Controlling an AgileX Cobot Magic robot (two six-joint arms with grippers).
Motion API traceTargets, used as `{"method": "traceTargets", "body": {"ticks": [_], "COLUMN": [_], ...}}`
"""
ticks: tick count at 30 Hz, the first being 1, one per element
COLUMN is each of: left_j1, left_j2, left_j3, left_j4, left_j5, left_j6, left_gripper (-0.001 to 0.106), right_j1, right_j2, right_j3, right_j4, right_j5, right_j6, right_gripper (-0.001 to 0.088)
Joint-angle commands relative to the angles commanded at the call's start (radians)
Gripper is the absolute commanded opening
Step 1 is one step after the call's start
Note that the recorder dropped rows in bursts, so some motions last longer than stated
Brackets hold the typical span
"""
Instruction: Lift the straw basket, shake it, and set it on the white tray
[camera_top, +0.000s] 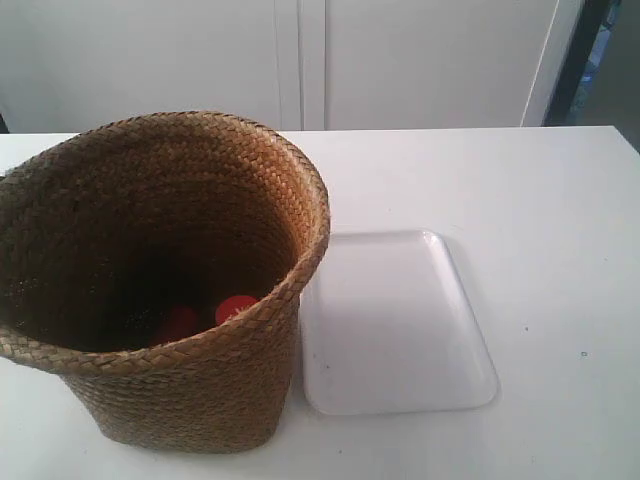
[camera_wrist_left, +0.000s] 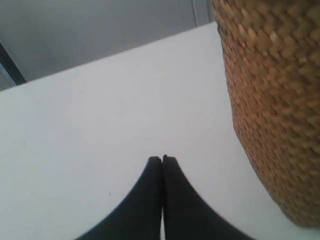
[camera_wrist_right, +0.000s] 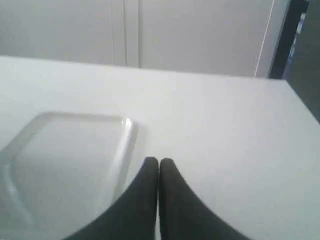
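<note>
Straw basket (camera_wrist_left: 270, 100) near left fingers (camera_wrist_left: 150, 200), apart, white tray (camera_wrist_right: 65, 160) beside right fingers (camera_wrist_right: 172, 200)

Black left fingers (camera_wrist_left: 150, 185) pressed flat together, tips level (right fingers (camera_wrist_right: 147, 185) likewise, tip to tip)

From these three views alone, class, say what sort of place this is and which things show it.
Probably a robot test bench in a lab or workshop, not a home: a plain white table, flat white cabinet doors behind it, and staged props, a straw basket beside a white tray.
</note>
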Motion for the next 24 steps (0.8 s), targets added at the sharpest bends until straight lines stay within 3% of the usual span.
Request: {"method": "traceTargets", "body": {"ticks": [6, 11, 13, 16, 20, 24], "left_j1": [0.0, 0.0, 0.0, 0.0, 0.0, 0.0], "left_j2": [0.0, 0.0, 0.0, 0.0, 0.0, 0.0], "left_j3": [0.0, 0.0, 0.0, 0.0, 0.0, 0.0], "left_j4": [0.0, 0.0, 0.0, 0.0, 0.0, 0.0], "left_j5": [-0.196, -0.3, -0.311, -0.311, -0.316, -0.41], "left_j6": [-0.011, -0.044, -0.162, -0.453, -0.562, -0.706], "left_gripper": [0.001, 0.001, 0.001, 0.001, 0.001, 0.001], "right_j1": [0.0, 0.0, 0.0, 0.0, 0.0, 0.0], "right_j2": [0.0, 0.0, 0.0, 0.0, 0.0, 0.0], "right_j3": [0.0, 0.0, 0.0, 0.0, 0.0, 0.0], "right_j4": [0.002, 0.012, 0.012, 0.012, 0.012, 0.022], "right_j5": [-0.014, -0.163, -0.213, -0.298, -0.44, -0.559], "right_j6": [0.003, 0.143, 0.147, 0.147, 0.134, 0.209], "right_gripper": [0.0014, 0.0014, 0.0014, 0.0014, 0.0014, 0.0012]}}
